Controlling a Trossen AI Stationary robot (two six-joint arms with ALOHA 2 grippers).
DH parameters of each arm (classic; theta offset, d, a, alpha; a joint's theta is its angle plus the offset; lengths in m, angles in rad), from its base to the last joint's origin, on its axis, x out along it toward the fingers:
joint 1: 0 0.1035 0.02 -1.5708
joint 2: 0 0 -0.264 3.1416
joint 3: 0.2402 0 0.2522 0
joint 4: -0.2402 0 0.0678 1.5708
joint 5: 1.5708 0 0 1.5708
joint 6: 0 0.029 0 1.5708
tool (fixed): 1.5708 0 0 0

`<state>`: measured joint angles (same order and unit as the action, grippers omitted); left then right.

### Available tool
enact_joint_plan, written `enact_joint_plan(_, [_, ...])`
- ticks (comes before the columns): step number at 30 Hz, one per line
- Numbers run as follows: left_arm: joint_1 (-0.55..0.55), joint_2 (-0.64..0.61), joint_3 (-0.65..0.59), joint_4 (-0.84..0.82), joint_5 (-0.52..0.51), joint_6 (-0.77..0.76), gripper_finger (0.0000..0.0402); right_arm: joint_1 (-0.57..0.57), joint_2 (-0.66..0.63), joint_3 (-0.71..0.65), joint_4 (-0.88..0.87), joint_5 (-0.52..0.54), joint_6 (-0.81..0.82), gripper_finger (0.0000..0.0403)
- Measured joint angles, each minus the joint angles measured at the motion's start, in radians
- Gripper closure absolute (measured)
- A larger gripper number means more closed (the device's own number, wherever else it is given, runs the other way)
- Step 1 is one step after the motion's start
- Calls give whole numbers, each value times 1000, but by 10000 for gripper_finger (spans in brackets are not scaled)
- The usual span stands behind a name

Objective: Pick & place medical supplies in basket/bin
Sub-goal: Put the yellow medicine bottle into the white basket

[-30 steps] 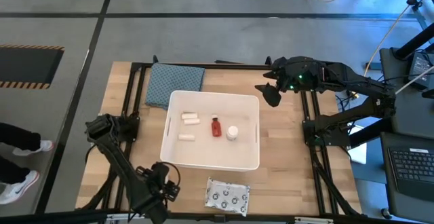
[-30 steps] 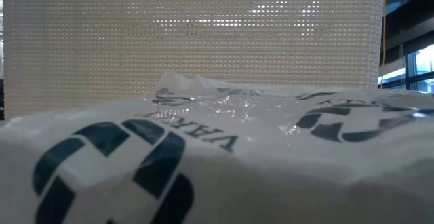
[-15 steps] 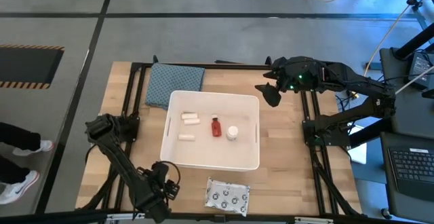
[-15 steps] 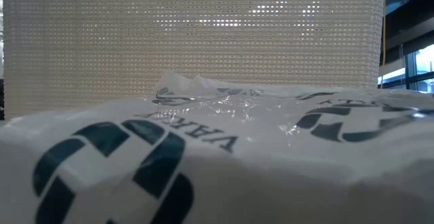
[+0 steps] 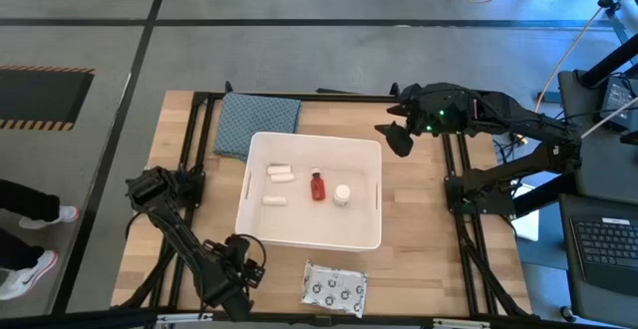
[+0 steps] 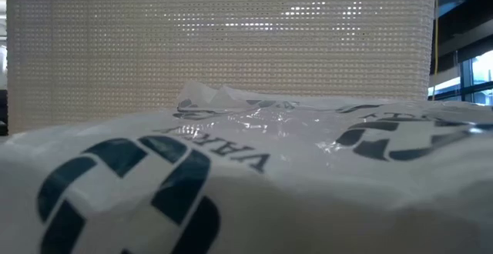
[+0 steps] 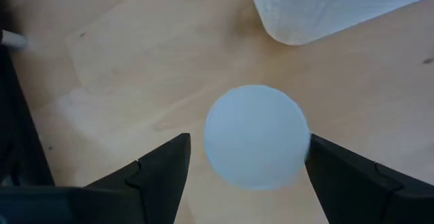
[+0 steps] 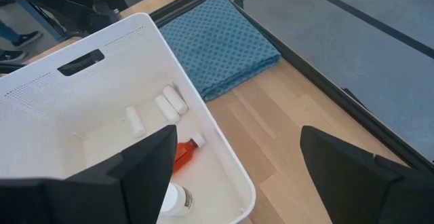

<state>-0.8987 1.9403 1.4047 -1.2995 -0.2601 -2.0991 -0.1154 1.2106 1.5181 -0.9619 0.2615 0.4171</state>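
Change: against the frames before, almost nothing has shifted; only the left arm near the table's front left corner has edged slightly, and the supplies, tub and right arm lie as they did.
Left gripper [image 7: 247, 159]: low over the bare wood just off the tub's front left corner; its two dark fingers [image 7: 156, 176] are spread wide on either side of a white round-capped bottle [image 7: 256, 136] seen cap-on. Whether the fingers touch the bottle cannot be told.
Right gripper [image 5: 395, 137]: hangs above the table by the tub's far right corner, fingers spread apart, holding nothing.
Bin [image 5: 261, 228]: white tub in the middle of the table, long sides running left to right.
Inside the bin: two short white tubes [image 5: 279, 173] side by side, a third tube [image 5: 274, 201] nearer the front, a tiny red-brown bottle [image 5: 317, 186] in the middle, a white bottle [image 5: 342, 195] just to its right.
Silvery packet [image 5: 334, 288]: flat on the wood just in front of the tub, apart from it; it fills the low view.
Blue-grey cloth [image 5: 257, 123]: folded at the tub's far left corner.
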Motion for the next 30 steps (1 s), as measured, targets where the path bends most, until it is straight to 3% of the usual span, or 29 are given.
enact_joint_plan(16, [0,0,-69,86,-59,-1,131,0,0,0,0,0,1,91])
enact_joint_plan(30, [0,0,-69,77,-35,43,197,0,0,0,0,0,1,91])
